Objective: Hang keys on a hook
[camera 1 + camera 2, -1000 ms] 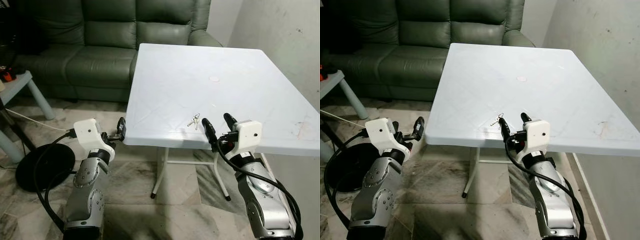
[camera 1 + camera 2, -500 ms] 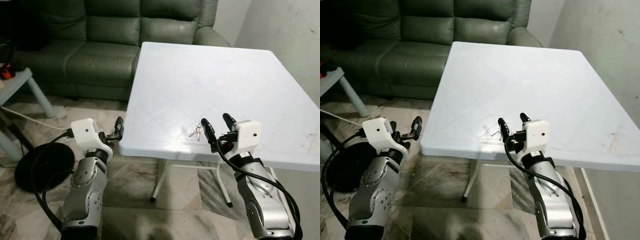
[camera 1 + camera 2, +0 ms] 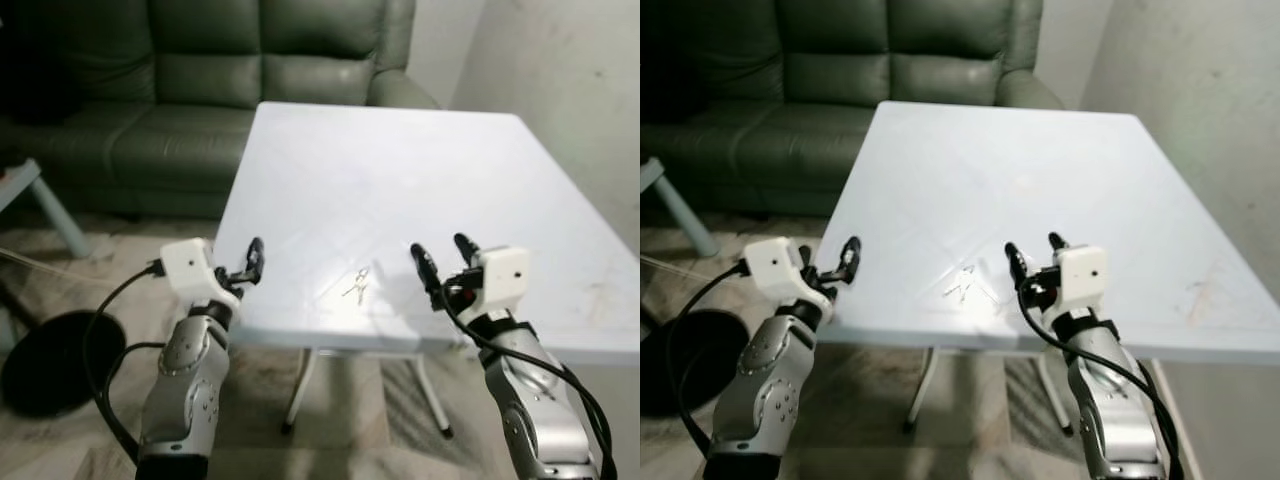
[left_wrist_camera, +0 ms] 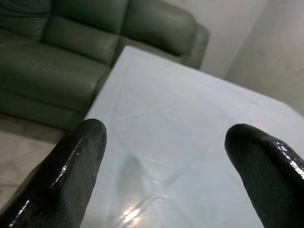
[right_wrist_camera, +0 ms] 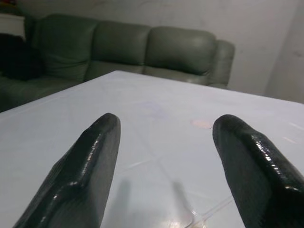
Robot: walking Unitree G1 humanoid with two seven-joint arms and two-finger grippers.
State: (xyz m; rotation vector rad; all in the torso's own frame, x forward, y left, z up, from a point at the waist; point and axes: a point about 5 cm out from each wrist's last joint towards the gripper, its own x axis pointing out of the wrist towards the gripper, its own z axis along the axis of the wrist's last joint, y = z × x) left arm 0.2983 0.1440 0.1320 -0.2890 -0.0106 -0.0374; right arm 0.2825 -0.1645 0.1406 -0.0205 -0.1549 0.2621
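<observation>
Small silver metal keys [image 3: 357, 286] lie flat near the front edge of the white square plastic table [image 3: 400, 170], long axis slanting front-left to back-right. Right gripper [image 3: 443, 258] raised over the table just right of keys, fingers spread, empty. Left gripper [image 3: 254, 262] at the table's left edge, fingers apart.

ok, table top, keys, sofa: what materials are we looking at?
Table: likely molded plastic, white, semi-gloss, going by its soft glare and faint molded lines. Keys: probably metal, small and silvery with thin bright glints, though blurred. Sofa: dark green leather or faux leather, judging by the smooth sheen on its puffy cushions; which one is unclear.
</observation>
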